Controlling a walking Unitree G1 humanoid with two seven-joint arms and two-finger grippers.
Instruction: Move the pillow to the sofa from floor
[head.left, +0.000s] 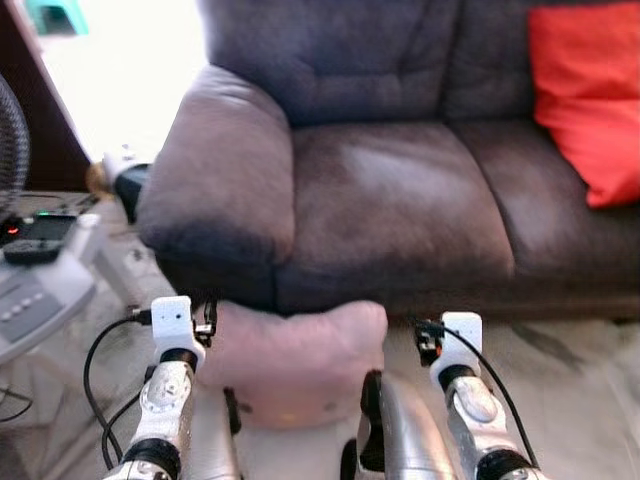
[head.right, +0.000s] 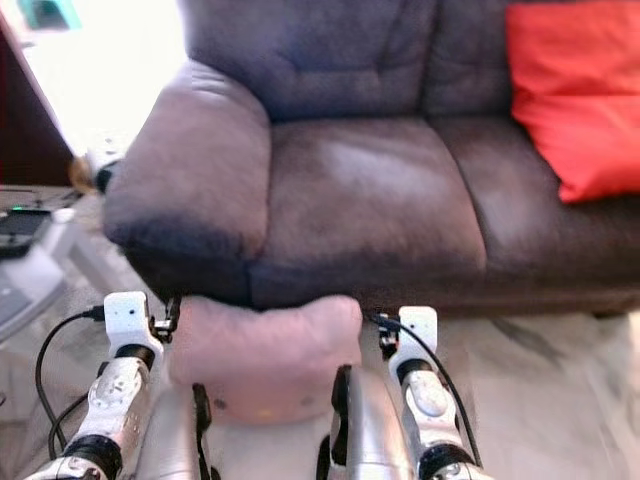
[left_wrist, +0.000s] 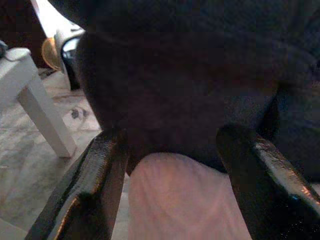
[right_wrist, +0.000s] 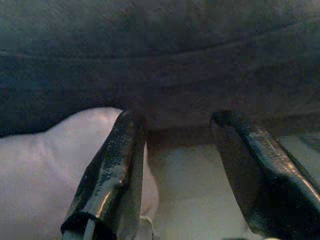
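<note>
The pillow (head.left: 295, 360) is pressed between both arms, just before the sofa (head.left: 400, 200), not yet on it; the fingers of the left gripper (left_wrist: 170, 185) and the right gripper (right_wrist: 190, 175) are spread apart.

The robot's 2 arms are silver metal with rounded, glossy segments joined by black collars. Each ends in a white boxy wrist block carrying small black fittings, and a black cable loops from each block. The left gripper (left_wrist: 170, 165) and right gripper (right_wrist: 177, 150) each have 2 long, glossy black fingers.

Pale marbled floor (head.left: 570, 400), bright doorway (head.left: 120, 70)
</note>
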